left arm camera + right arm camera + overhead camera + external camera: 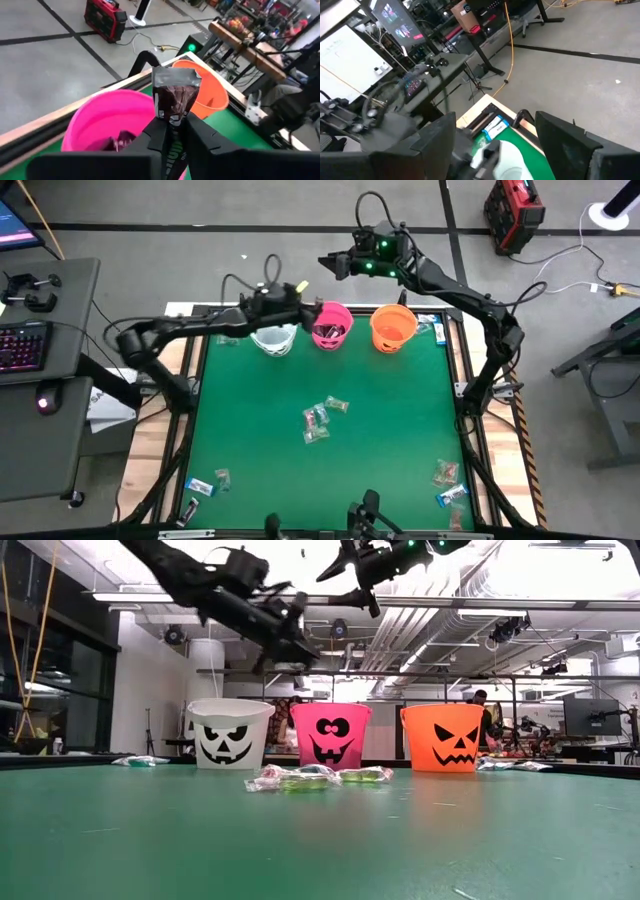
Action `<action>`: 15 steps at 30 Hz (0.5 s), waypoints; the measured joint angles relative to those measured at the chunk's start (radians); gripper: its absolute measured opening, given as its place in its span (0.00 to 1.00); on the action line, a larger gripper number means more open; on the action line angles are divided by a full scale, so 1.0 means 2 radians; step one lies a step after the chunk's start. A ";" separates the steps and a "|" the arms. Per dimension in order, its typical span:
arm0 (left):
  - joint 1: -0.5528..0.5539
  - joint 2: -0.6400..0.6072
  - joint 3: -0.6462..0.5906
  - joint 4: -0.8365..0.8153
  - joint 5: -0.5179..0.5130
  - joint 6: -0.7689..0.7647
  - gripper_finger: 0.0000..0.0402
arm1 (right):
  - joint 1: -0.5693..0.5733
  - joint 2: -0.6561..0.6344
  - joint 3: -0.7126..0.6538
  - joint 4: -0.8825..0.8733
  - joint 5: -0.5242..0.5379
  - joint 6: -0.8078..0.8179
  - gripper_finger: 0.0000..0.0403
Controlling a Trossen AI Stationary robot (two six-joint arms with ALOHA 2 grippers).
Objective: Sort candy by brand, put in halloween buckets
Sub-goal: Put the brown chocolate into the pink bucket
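Note:
My left gripper (306,308) hovers at the pink bucket (331,325), shut on a dark reddish candy (172,92). In the left wrist view the pink bucket (107,120) holds another dark candy (120,142), and the orange bucket (212,97) stands just beyond. The white bucket (275,338), pink bucket and orange bucket (393,327) stand in a row at the table's far edge. My right gripper (335,265) is open, raised high beyond the far edge behind the pink bucket. A cluster of candy (320,420) lies flat at mid-table. My left gripper pinches the dark reddish candy by one end (170,116) between its two fingers (155,137). The arm reaches in from the table's left. The wrapper sticks out past the fingertips, lifted clear over the pink bucket's opening.
More candy lies near the near left corner (205,485), near the near right corner (448,480), beside the orange bucket at the far right (430,325) and left of the white bucket (225,340). In the low view the cluster (315,777) lies before the buckets.

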 joint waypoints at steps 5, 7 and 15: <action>0.000 0.064 0.060 -0.021 0.001 0.003 0.21 | 0.000 0.000 0.000 0.000 0.000 0.000 0.65; 0.000 0.078 0.077 -0.031 0.002 0.005 0.27 | 0.000 0.000 0.000 0.000 0.000 0.000 0.65; 0.000 0.066 0.091 -0.078 0.058 0.023 0.49 | 0.000 0.000 0.000 -0.002 0.000 -0.006 0.65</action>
